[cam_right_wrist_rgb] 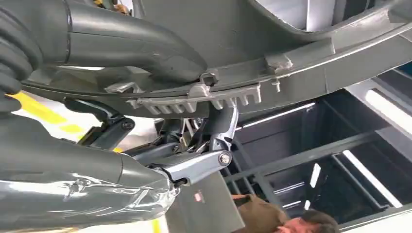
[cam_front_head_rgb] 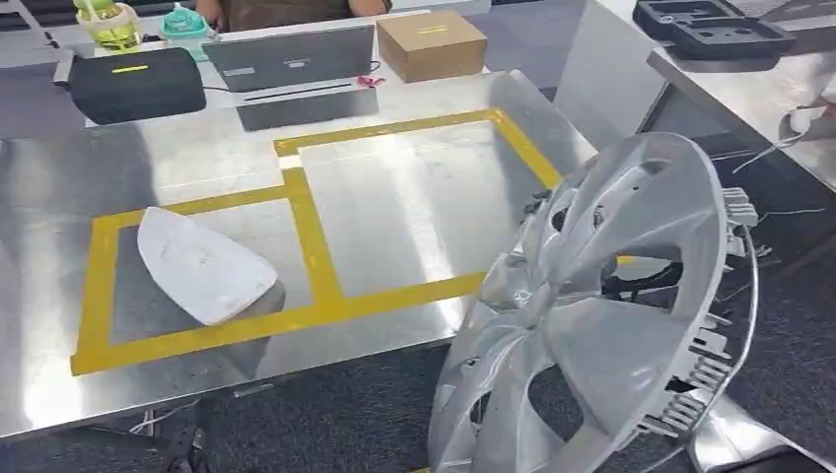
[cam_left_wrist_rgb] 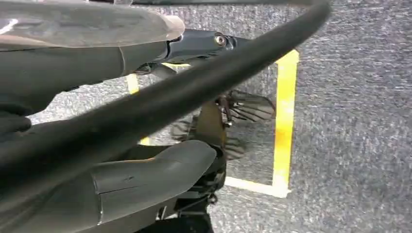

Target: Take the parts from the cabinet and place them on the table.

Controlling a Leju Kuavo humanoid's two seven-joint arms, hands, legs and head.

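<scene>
Hubcap (cam_front_head_rgb: 601, 315), silver, tilted, held off the table's (cam_front_head_rgb: 414, 207) near right edge in the head view, short of the yellow-taped squares (cam_front_head_rgb: 306, 236); white part (cam_front_head_rgb: 202, 264) already lies in the left square. Left hand (cam_left_wrist_rgb: 145, 184), left wrist view: fingers open and empty. Right hand (cam_right_wrist_rgb: 145, 145), right wrist view: thumb and fingers clamped on hubcap rim; narrow edge hold, so the wide disc could swing, clip the table edge and slip.

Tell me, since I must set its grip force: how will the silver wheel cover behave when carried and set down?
The wheel cover looks like thin moulded plastic with open spokes, so probably light and slightly flexible. Its rim clips look snappable under a hard squeeze. Being round, it may roll or tip if set on edge on the table.
</scene>
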